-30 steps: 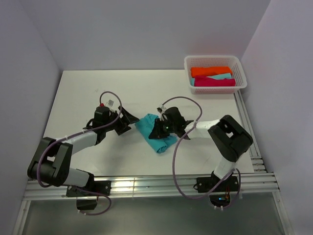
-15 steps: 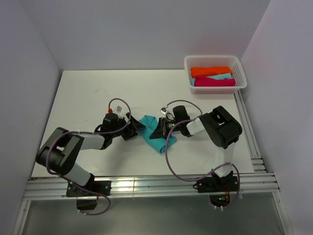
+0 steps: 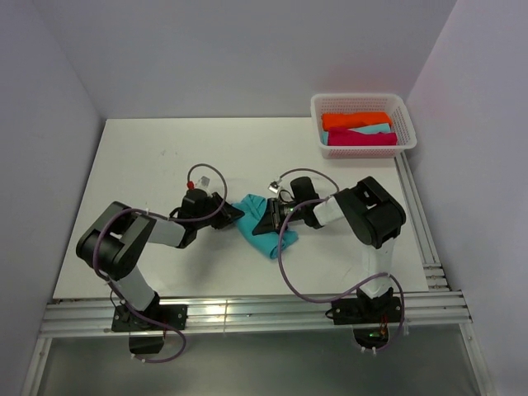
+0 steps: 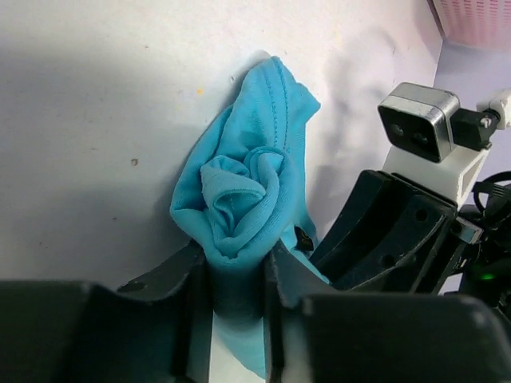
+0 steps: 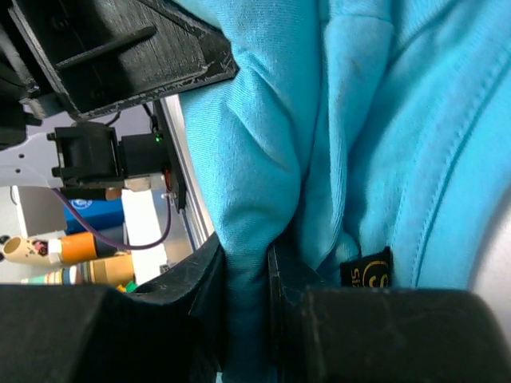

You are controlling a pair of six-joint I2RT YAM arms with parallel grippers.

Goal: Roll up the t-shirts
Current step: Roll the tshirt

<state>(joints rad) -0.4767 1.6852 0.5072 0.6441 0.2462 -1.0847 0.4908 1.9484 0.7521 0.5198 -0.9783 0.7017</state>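
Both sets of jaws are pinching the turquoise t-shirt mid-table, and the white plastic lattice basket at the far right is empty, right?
Not empty: the top view shows the white plastic lattice basket holding orange, pale turquoise and magenta t-shirts. The rest is right.

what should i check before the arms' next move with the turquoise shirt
1. Grip of the left claw on the turquoise shirt: ok, fabric pinched in it.
2. Grip of the right claw on the same shirt: ok.
3. Roll neat: not ok, the end at the left claw is crumpled.
4. Claws apart from each other: ok, close, shirt between them.
5. Path clear of the basket: ok, it sits at the far right corner of the table.
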